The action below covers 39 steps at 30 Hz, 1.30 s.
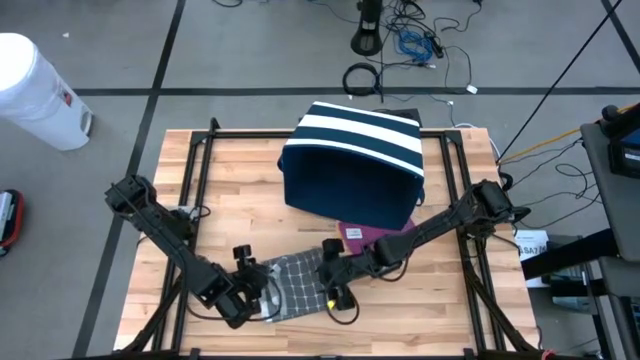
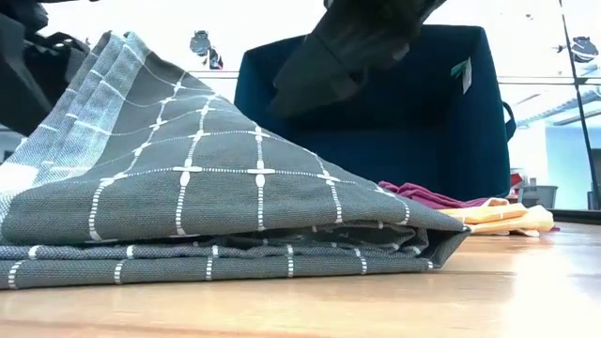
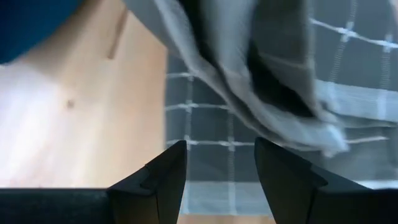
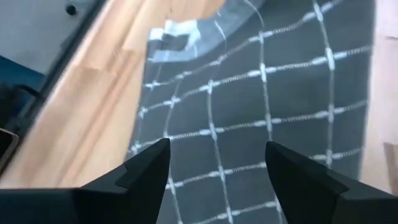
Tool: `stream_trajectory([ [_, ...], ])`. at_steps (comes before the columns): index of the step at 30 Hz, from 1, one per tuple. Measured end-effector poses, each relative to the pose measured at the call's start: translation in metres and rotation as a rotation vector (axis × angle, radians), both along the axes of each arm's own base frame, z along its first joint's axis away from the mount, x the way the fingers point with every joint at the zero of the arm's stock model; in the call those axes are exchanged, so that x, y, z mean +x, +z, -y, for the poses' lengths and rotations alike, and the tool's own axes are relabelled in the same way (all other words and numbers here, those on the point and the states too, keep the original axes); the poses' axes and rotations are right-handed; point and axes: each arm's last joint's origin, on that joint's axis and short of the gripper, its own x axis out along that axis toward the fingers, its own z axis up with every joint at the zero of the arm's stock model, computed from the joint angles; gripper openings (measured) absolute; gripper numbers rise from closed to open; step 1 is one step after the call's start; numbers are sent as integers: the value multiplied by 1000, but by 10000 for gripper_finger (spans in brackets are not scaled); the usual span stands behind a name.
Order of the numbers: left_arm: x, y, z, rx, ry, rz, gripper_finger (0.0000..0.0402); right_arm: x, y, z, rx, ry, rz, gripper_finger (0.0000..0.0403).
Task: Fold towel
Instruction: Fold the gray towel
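Observation:
The grey checked towel (image 1: 292, 283) lies near the table's front edge in several layers. Its lower layers lie flat on the wood. In the low view its top layer (image 2: 235, 178) slopes up to a raised edge (image 2: 113, 47) on the left. My left gripper (image 1: 252, 298) is at the towel's left end. Its fingers stand apart over flat towel (image 3: 211, 124), with a bunched fold (image 3: 267, 93) just beyond their tips. My right gripper (image 1: 335, 290) hovers open over the towel's right part (image 4: 267, 112), with nothing between its fingers. My left gripper has a clear gap between its fingers (image 3: 168, 171), with only flat towel showing through it. The bunched fold's pale hem (image 3: 323, 140) ends close beside one fingertip. I cannot tell whether the gripper touches it.
A dark blue bin with white stripes (image 1: 355, 165) stands at the far middle of the table. A maroon cloth (image 1: 368, 238) and an orange one (image 2: 498, 218) lie in front of it, right of the towel. Bare wood (image 1: 440, 300) shows at the near right.

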Motion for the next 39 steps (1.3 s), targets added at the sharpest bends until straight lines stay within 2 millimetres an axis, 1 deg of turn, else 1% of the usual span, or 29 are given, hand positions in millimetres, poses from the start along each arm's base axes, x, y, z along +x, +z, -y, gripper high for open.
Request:
stream_trajectory([
  [7,0,1,15,-171,-23,13,195,-1,-3,1,-24,-17,-25,239],
  [10,-5,1,20,-224,-30,-23,195,-1,-4,1,-24,-16,-26,236],
  [14,-10,1,26,-288,11,-29,195,-2,-4,1,-28,-15,-35,233],
  [17,-11,-1,29,-330,83,51,195,-3,-6,1,-27,-14,-36,232],
  [20,-16,-15,24,-359,136,84,195,-3,-8,1,-27,-14,-36,232],
  [26,-20,-36,24,-507,157,269,195,-6,-12,0,-22,-12,-38,232],
  [29,-20,-40,23,-564,166,349,195,-6,-12,-1,-23,-9,-37,232],
  [33,-20,-43,20,-583,182,425,195,-6,-12,-1,-28,-1,-29,232],
  [37,-22,-50,11,-572,231,456,195,-5,-11,-1,-25,-1,-17,232],
  [39,-18,-49,11,-607,214,500,195,-5,-11,-1,-27,-3,-17,232],
])
